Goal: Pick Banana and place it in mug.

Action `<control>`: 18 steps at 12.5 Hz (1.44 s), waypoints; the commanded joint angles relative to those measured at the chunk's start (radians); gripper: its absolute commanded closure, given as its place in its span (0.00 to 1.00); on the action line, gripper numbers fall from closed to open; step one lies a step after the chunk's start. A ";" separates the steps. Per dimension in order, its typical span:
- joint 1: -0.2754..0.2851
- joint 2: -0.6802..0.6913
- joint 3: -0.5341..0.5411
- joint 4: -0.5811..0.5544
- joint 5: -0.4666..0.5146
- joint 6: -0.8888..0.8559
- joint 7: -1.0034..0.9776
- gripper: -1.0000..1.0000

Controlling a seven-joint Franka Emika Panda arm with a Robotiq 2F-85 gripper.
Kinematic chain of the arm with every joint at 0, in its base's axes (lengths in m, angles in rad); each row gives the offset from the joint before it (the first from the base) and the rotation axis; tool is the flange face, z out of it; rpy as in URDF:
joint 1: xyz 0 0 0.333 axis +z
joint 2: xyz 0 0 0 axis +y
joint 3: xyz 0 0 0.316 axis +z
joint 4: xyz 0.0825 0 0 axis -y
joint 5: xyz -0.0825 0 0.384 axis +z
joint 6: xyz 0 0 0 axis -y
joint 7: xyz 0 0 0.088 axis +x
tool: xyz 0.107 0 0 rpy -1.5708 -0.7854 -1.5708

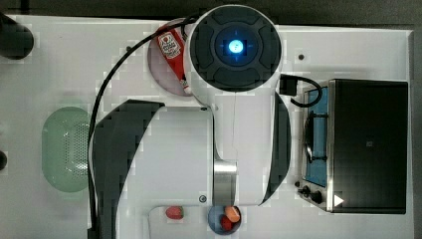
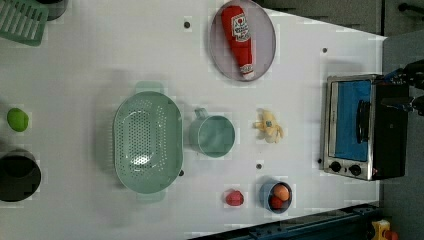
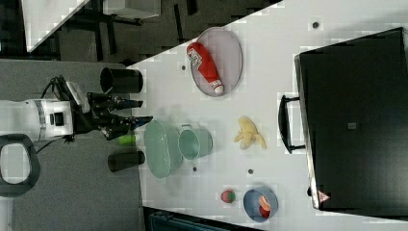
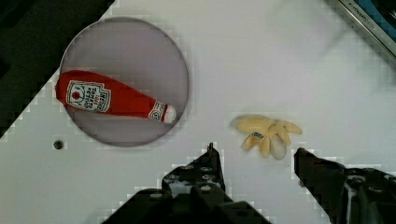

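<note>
Banana (image 2: 268, 126) — small, pale yellow, peel splayed, lying flat on the white table, right of the mug (image 2: 213, 135) in the left view. Mug — light green, upright, empty, well apart from banana.

Arm housing (image 1: 174, 149): I see white shells with dark grey joint panels.
Top cap (image 1: 235, 47): dark disc, blue light at centre.
Cable (image 1: 107, 89): black, beside the housing.
Gripper (image 4: 254, 172): black fingers, visible screws.
</note>
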 commanded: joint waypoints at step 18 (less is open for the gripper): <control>-0.027 0.055 -0.025 -0.661 -0.032 0.595 -0.742 0.00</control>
